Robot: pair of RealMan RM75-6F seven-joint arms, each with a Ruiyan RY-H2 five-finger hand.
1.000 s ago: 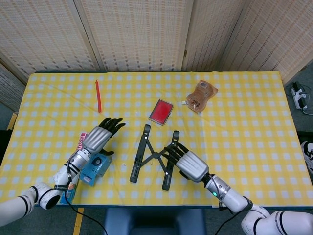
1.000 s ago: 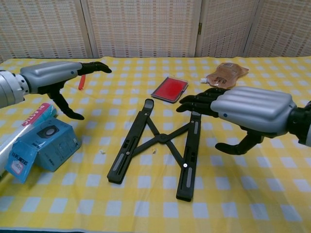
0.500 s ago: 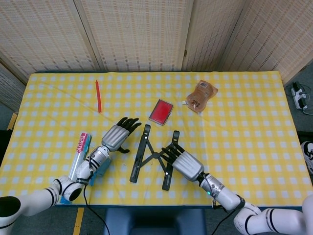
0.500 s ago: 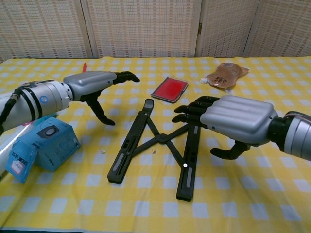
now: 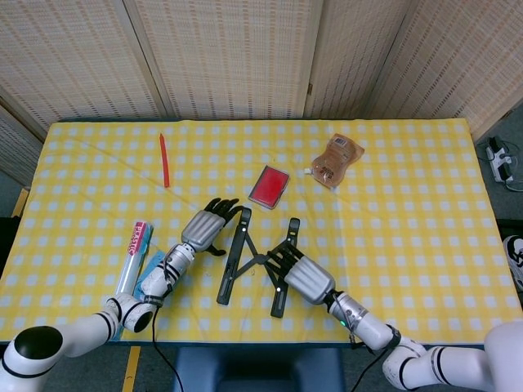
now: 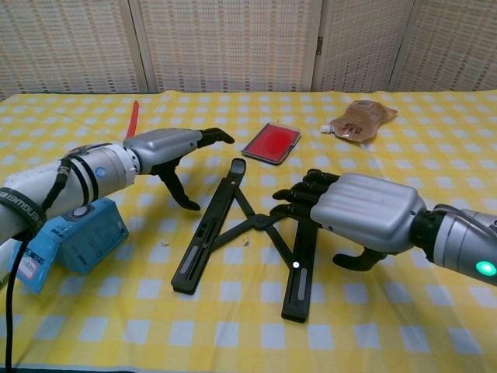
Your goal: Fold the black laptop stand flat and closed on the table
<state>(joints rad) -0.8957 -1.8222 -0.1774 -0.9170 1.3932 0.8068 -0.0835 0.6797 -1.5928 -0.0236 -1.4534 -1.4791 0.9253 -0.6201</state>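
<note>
The black laptop stand (image 5: 252,261) (image 6: 247,231) lies on the yellow checked table, its two long bars spread apart and joined by a crossed link. My left hand (image 5: 204,228) (image 6: 167,150) hovers open just left of the left bar, fingers stretched toward the bar's far end. My right hand (image 5: 297,271) (image 6: 353,211) is over the right bar, its dark fingers curled down over the bar's upper half. Whether they press on it I cannot tell.
A red flat case (image 5: 269,186) (image 6: 271,142) lies just beyond the stand. A brown pouch (image 5: 336,159) (image 6: 359,119) sits at the far right, a red pen (image 5: 163,159) at the far left. A blue box (image 6: 76,236) and a plastic roll (image 5: 131,256) lie under my left arm.
My left hand has swung right from over the blue box to beside the stand's left bar. My right hand has edged left and lower over the right bar.
</note>
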